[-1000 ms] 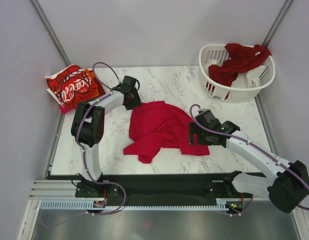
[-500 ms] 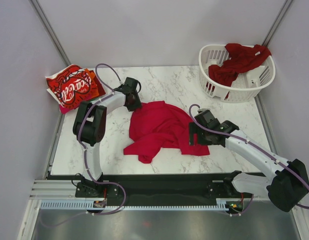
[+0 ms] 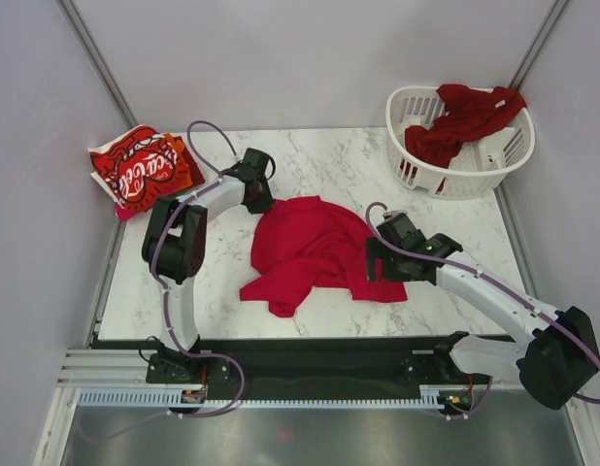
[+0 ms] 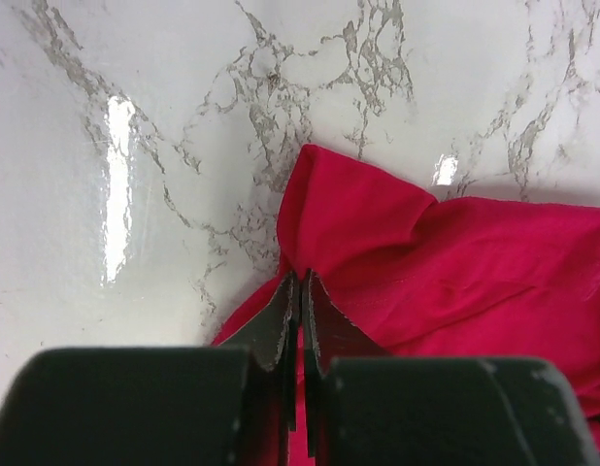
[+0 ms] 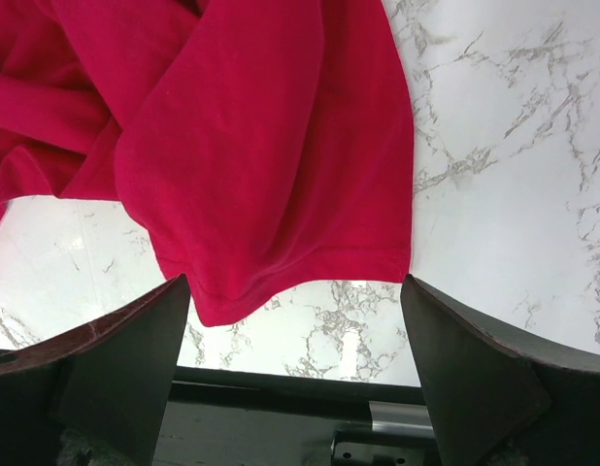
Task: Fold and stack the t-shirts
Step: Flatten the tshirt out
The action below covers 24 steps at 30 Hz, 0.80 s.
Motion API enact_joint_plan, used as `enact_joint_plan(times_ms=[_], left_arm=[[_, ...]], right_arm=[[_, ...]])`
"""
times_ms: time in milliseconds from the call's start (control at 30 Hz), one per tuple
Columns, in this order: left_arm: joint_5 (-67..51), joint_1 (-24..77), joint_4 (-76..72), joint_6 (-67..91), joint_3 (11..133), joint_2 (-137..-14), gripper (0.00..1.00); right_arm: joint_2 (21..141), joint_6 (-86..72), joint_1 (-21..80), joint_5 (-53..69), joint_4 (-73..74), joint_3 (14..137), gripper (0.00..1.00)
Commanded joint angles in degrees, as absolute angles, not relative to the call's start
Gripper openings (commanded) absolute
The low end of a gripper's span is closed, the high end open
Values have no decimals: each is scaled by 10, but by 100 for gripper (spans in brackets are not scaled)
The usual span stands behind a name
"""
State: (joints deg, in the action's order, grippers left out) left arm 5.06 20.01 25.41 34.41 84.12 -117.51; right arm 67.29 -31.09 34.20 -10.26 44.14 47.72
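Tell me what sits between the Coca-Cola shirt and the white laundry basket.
In the top view, only the left tool, shut on the bright red shirt at its corner; otherwise it is bare marble table.

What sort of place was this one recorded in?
Probably a lab robot cell, not a home: bare white partition walls, a marble-pattern table, and a white laundry basket staged at its corner.

The top camera sits high behind my two bases, looking down and forward over the whole bench (image 3: 329, 160) from well off, with both arms in frame. My left wrist camera looks along my left claw (image 4: 300, 282), close onto the far left edge of the red t-shirt (image 3: 315, 248). My right wrist camera peers through my right claw (image 5: 295, 291), close over the shirt's near right hem and the bench's front edge. All three views share that shirt.
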Motion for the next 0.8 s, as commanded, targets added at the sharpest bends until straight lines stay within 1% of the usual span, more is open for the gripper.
enact_joint_plan(times_ms=[0,267,467,700,767], left_arm=[[62,202,263,322,874,-1150,2],[60,202,297,307,918,-1132,2],[47,202,316,301,936,-1133,5],[35,202,325,299,940,-1137,11],[34,202,327,298,941,-1137,12]], right_arm=[[672,-304,344,-112,432,486,98],[677,-303,343,-113,426,484,98],[679,-304,344,-112,424,483,98],[679,-303,344,-111,423,483,98],[679,-303,344,-111,423,482,98]])
